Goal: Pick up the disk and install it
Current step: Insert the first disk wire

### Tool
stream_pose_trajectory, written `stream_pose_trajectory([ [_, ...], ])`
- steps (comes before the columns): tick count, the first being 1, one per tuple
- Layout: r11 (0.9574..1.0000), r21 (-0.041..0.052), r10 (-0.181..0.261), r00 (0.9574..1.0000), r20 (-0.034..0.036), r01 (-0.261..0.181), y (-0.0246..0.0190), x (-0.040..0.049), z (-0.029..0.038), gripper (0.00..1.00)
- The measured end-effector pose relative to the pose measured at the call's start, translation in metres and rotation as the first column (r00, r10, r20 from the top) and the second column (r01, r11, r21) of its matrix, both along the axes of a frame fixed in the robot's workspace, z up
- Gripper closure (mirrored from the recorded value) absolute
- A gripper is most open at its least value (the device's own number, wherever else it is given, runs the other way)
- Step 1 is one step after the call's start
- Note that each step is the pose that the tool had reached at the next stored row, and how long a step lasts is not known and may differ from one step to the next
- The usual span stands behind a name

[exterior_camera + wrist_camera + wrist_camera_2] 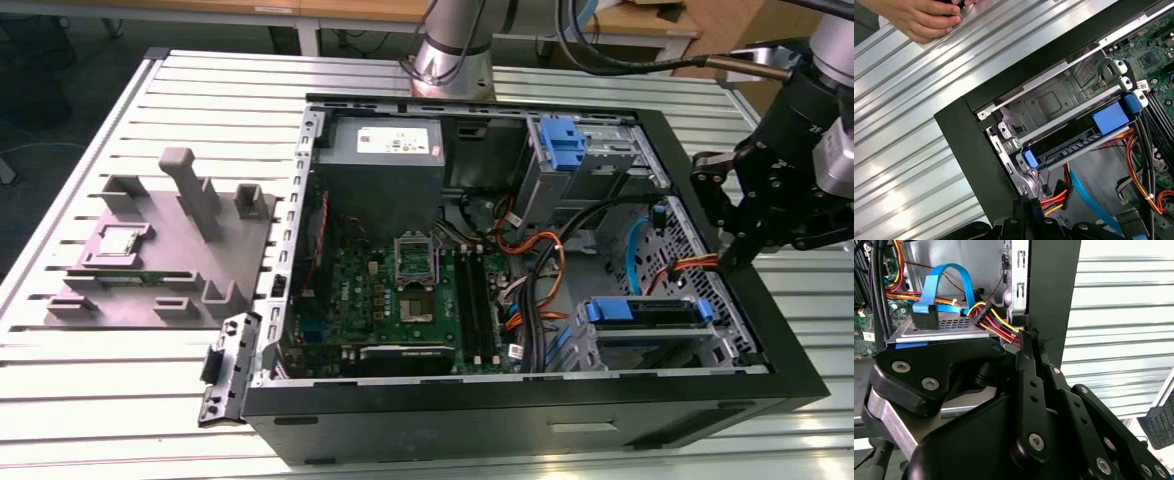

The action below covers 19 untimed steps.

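Table: ribbed aluminium slats, pale and reflective, carrying all of the equipment.

Case: a matt black steel computer tower lying on its side with the panel off. A green motherboard lies on its floor among orange and black wiring.

Fixture: a grey plastic block with upright posts and slots. It stands on the table to the exterior view's left, apart from the case.

Disk: a flat rectangular silver-grey drive in a bright blue plastic carrier. It sits in the lower drive bay at the case's corner, on the exterior view's right. In the second wrist view a flat blue ribbon cable loops down to its rear edge. A bundle of red, yellow and black power wires ends beside that edge.

Gripper: black, jointed metal links with bolt heads. In both wrist views the two slim fingers lie close together, closed on the power wires. Their tips are at the rim of the case wall and near the disk.

Hand: in the first wrist view a person's hand rests on the table slats, well apart from the case.
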State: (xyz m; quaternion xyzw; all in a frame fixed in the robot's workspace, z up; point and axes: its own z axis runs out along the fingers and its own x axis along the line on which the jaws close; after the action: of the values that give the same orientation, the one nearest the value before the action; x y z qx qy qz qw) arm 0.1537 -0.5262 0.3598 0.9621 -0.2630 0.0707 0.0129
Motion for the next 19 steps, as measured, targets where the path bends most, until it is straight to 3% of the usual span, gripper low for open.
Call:
stream_pose_trajectory([
  [3, 0.9986, -0.0002, -0.053, 0.9986, 0.0000, 0.053, 0.0000, -0.0001, 0.0001, 0.83],
  [7, 0.9934, -0.0004, -0.114, 0.9934, 0.0001, 0.114, 0.0000, -0.0008, 0.0002, 0.83],
  [14, 0.9905, -0.0003, -0.138, 0.9905, 0.0001, 0.138, 0.0000, -0.0130, 0.0000, 0.83],
  [19, 0.9739, -0.0005, -0.227, 0.9739, 0.0001, 0.227, 0.0000, -0.0131, 0.0000, 0.83],
])
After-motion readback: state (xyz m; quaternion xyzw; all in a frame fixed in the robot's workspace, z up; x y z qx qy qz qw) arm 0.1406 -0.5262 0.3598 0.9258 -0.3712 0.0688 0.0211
